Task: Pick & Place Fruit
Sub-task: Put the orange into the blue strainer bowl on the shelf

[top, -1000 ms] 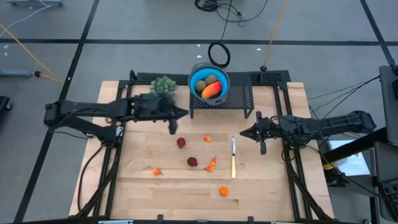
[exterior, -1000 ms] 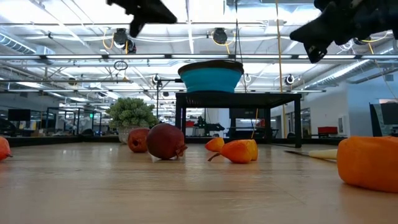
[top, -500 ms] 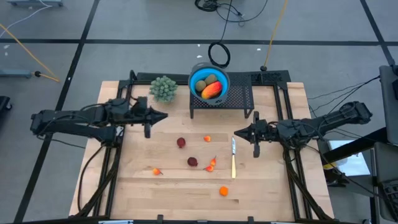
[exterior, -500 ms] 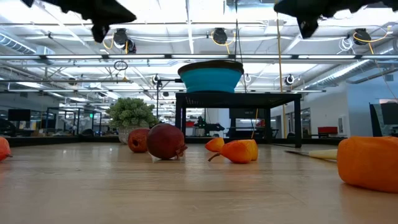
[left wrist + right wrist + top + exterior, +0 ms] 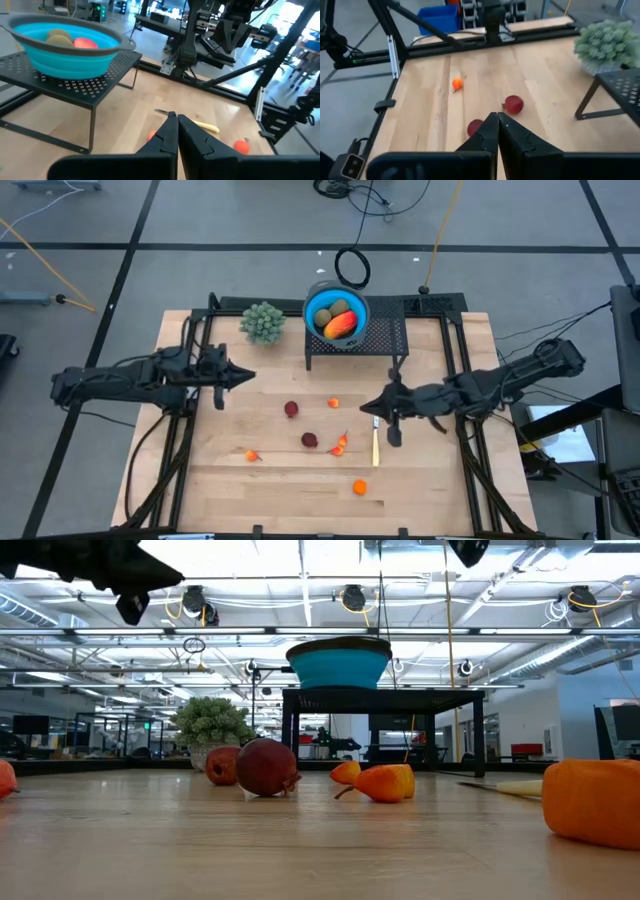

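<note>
Overhead, left gripper [image 5: 243,375]: fingers pressed together and holding nothing, raised above the left part of the wooden table [image 5: 430,490], pointing toward the middle.
Right gripper [image 5: 368,406]: also closed and empty, raised over the right half of the table, its tip above the top end of the knife [image 5: 375,435].
Knife: thin, with a pale handle, lying flat right of centre, lengthwise toward the front edge.
Loose fruit near centre: a dark red round fruit [image 5: 291,409] lies between the two grippers; a second dark red one [image 5: 310,440] sits nearer the front edge, close beside an orange-red piece [image 5: 340,444].
Small orange fruit: one tiny piece [image 5: 333,403] sits just left of the knife's tip, another [image 5: 252,455] lies toward the front left, and a larger orange one [image 5: 359,487] rests closest to the front edge.
Blue bowl [image 5: 318,298]: stands on a black perforated stand [image 5: 385,335] at the middle of the back edge.
Fruit in the bowl: an orange-red mango-like fruit [image 5: 341,324] and brownish-green ovals [image 5: 340,307] lie inside.
Plant [image 5: 262,321]: a pale green bushy ball, just left of the stand near the back edge.
Table-level view: the dark red fruits [image 5: 265,766] and orange pieces [image 5: 385,781] rest on the wood in front of the stand.
</note>
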### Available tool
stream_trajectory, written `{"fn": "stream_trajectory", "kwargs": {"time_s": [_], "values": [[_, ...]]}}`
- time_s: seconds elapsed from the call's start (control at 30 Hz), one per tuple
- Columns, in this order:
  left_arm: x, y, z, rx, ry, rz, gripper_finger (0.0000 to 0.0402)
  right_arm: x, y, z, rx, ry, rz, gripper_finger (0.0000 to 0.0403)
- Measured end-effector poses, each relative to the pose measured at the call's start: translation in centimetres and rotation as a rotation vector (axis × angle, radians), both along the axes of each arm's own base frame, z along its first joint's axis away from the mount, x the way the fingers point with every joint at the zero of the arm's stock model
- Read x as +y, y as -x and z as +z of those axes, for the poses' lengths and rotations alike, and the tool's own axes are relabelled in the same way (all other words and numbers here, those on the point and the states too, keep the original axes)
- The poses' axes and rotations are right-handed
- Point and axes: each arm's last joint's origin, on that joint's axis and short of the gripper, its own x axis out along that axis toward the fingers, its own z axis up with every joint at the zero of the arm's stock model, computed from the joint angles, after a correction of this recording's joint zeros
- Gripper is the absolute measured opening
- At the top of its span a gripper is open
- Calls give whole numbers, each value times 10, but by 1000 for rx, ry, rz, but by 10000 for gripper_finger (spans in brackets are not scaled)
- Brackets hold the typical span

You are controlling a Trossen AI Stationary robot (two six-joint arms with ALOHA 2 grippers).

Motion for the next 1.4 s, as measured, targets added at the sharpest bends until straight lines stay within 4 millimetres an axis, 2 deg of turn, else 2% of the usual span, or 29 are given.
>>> {"fn": "stream_trajectory", "kwargs": {"time_s": [0.2, 0.43, 0.6, 1.03, 1.23, 1.4], "values": [[-2, 8, -8, -18, -28, -36, 2, 15, -22, 8, 81, -41, -1, 0], [-3, 16, -14, -43, -67, -59, 5, 27, -46, 5, 175, -107, 9, 0], [-3, 20, -23, -52, -76, -60, 6, 31, -55, 0, 240, -158, -22, 0], [-4, 30, -46, -97, -88, -60, 11, 36, -59, -23, 440, -377, -134, 0], [-4, 33, -53, -118, -103, -60, 2, 36, -56, -33, 542, -475, -235, 0], [-4, 35, -56, -136, -105, -68, 11, 34, -52, -36, 584, -563, -349, 0]]}}
